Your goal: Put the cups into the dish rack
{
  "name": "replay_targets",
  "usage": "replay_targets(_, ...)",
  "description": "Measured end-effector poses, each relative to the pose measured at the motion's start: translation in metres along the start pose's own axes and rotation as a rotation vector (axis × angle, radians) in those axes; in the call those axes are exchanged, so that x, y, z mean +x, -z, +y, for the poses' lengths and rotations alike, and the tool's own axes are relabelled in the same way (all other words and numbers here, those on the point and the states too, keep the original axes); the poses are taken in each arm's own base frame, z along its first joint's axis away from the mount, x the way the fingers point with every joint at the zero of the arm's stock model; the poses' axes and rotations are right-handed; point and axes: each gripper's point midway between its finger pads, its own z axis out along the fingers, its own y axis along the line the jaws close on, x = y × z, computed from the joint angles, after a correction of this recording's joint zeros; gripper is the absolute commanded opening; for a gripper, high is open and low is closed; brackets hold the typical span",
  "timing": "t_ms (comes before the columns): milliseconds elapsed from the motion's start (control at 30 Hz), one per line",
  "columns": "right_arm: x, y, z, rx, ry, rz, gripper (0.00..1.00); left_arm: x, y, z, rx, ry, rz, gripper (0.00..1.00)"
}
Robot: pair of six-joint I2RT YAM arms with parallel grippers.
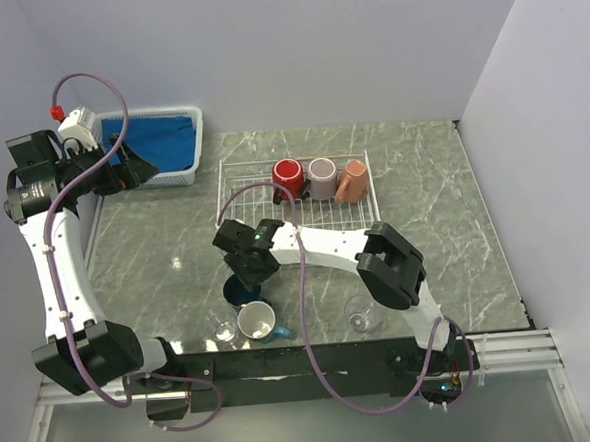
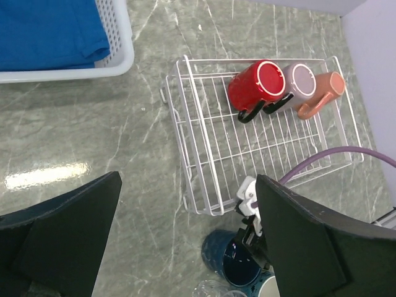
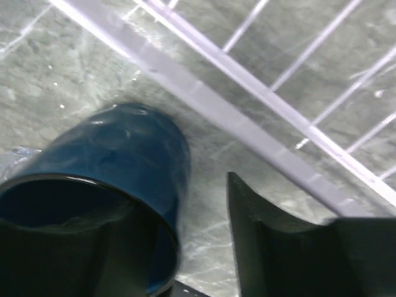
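Note:
A navy mug (image 1: pixel 237 290) stands on the table just in front of the white wire dish rack (image 1: pixel 274 207). My right gripper (image 1: pixel 248 269) is closing and straddles the mug's wall. In the right wrist view one finger is inside the navy mug (image 3: pixel 124 154) and the other finger (image 3: pixel 278 247) is outside, a gap away. A red mug (image 1: pixel 288 173), a mauve mug (image 1: pixel 321 176) and a salmon mug (image 1: pixel 352 182) lie in the rack's far end. A light blue mug (image 1: pixel 256 322) and two glass cups (image 1: pixel 225 332) (image 1: pixel 361 317) stand near the front edge. My left gripper (image 1: pixel 137 171) is open and empty, raised at the far left.
A white plastic basket (image 1: pixel 195 137) with blue cloth stands at the back left, under my left gripper. A purple cable crosses the rack's left half. The rack's near rim (image 3: pixel 247 124) runs close beside my right gripper's outer finger.

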Motion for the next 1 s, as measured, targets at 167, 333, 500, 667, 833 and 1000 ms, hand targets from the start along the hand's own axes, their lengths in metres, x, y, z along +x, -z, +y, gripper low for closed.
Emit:
replay_targets(167, 0.002, -0.007, 0.006, -0.002, 0.013, 0.001, 0.23, 0.0, 0.0, 0.003, -0.035, -0.021, -0.002, 0.96)
replay_targets(333, 0.005, -0.009, 0.002, 0.03, 0.018, -0.002, 0.0, 0.015, -0.007, -0.006, -0.071, -0.084, 0.02, 0.96)
replay_targets(500, 0.007, -0.005, -0.011, 0.097, 0.029, 0.009, 0.0, 0.013, -0.005, -0.02, -0.077, -0.123, 0.013, 0.96)
replay_targets(667, -0.002, 0.031, -0.026, 0.17, 0.055, 0.022, 0.0, -0.008, -0.004, -0.029, -0.067, -0.145, -0.018, 0.96)
replay_targets(833, -0.06, 0.11, -0.028, 0.101, -0.024, -0.139, 0.0, -0.023, 0.0, -0.033, -0.081, -0.187, -0.077, 0.96)
replay_targets(1000, -0.122, 0.215, -0.066, -0.11, -0.241, -0.39, 0.0, -0.041, 0.008, -0.052, -0.032, -0.201, -0.131, 0.96)
